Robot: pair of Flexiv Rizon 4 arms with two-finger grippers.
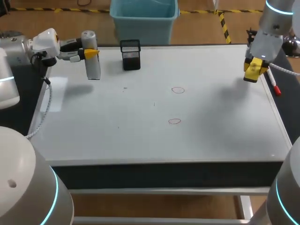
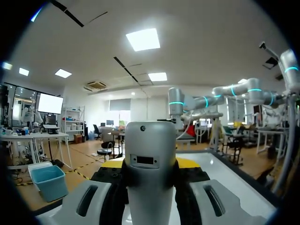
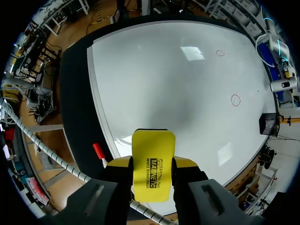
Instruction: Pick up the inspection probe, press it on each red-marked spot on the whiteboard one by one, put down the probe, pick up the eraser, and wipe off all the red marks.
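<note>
A white whiteboard (image 1: 211, 136) covers the tabletop, and two red marks are drawn near its middle. The far red circle (image 1: 177, 90) and the near red circle (image 1: 174, 121) lie one behind the other, a little apart. Neither claw is near them.

At the far left of the board, the left claw (image 1: 91, 54) comes in sideways and is clamped on the grey inspection probe (image 1: 94, 69). In the left wrist view, one yellow-tipped finger presses each side of the probe's body. The probe stands roughly upright in the grip. Its lower end is held above the board. A black mesh pen holder (image 1: 131, 55) stands on the board just beside the probe, on the side toward the middle.

The right claw (image 3: 152, 165) hangs over the far right edge of the tabletop, well apart from the probe. Its fingers are closed on the yellow eraser (image 3: 153, 159), which sticks out ahead of the fingertips and is held above the board. A red marker (image 3: 99, 152) lies on the dark strip along the board's right edge, just beside the right claw and apart from the eraser.
</note>
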